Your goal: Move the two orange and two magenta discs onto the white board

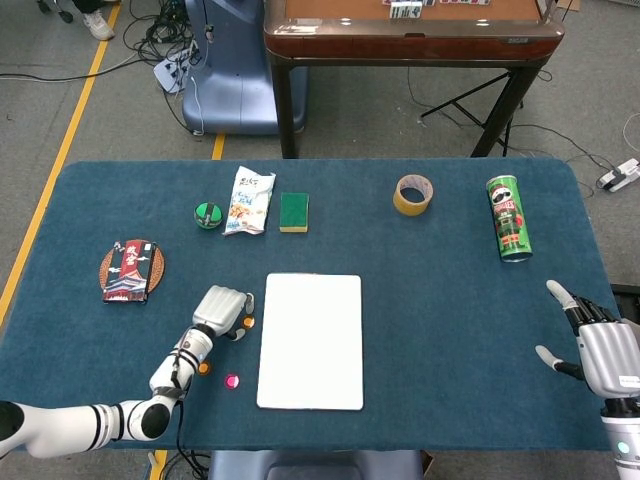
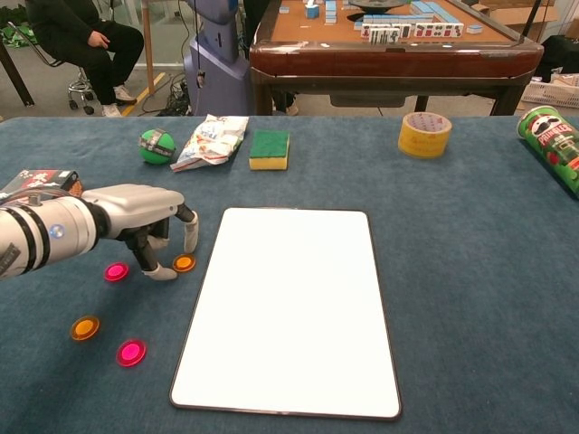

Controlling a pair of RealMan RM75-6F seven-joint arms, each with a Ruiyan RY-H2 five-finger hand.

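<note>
left hand (image 2: 149,220) sits low over the blue table (image 2: 470,235), fingers curled down around an orange disc (image 2: 184,263) just left of the white board (image 2: 289,307); fingertips are beside the disc, but whether they actually pinch it cannot be told. second orange disc (image 2: 85,327) lies nearer the front edge, with one magenta disc (image 2: 131,353) close to its right and the other magenta disc (image 2: 115,271) just left of the hand. all four discs are on the cloth, none on the board. right hand (image 1: 600,345) rests at the far right edge, fingers spread, holding nothing. along the back of the table: green ball (image 2: 156,146), snack bag (image 2: 211,139), green-and-yellow sponge (image 2: 269,149), yellow tape roll (image 2: 424,134), green chip can (image 2: 554,140) lying on its side. a red packet on a round coaster (image 1: 131,269) sits at the left, well apart from the board. nothing lies between the discs and the board.
</note>
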